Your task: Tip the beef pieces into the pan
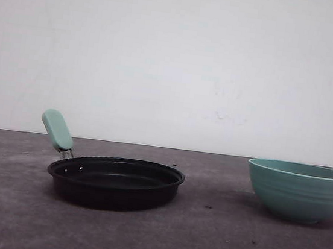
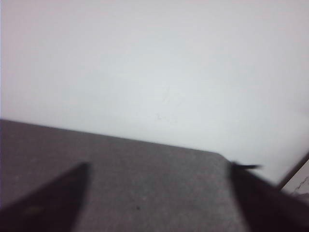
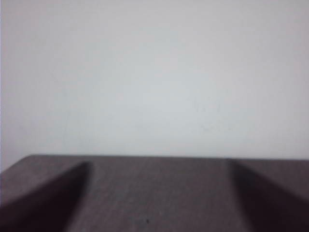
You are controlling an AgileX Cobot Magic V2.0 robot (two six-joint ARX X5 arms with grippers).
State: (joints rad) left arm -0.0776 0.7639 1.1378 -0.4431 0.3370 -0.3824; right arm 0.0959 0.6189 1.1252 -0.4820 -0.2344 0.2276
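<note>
Your left end effector (image 2: 157, 203) stood with its two dark fingers (image 2: 46, 203) spread wide, bare desk (image 2: 154, 188) showing between them and nothing gripped. In the left wrist view the fingers hovered over the grey surface near a desk corner, with the white wall (image 2: 154, 63) beyond. The picture was blurred, so you could not tell finer detail on the pads.

Your right end effector (image 3: 157, 203) was in the same condition: fingers (image 3: 43, 203) set wide apart, holding nothing, with only plain desk (image 3: 154, 193) between them and the white wall (image 3: 154, 72) behind the far edge.

In the front view the pan (image 1: 115, 182) sat flat on the desk (image 1: 152, 238), left of centre. Its pale mint-green handle (image 1: 57, 130) rose at a tilt from the rear left of the rim. The visible part of the black interior looked bare, though the low camera angle hid most of the floor.

The teal bowl (image 1: 299, 191) stood upright on the right side of the desk, well apart from the pan and cut off by the frame edge. Its contents were hidden behind its near wall, so you could not tell from this angle whether the beef pieces lay inside. Neither wrist view had the pan or the bowl between the fingers, so their position relative to either end effector could not be fixed. A few dark specks (image 1: 208, 207) lay on the desk between pan and bowl.
</note>
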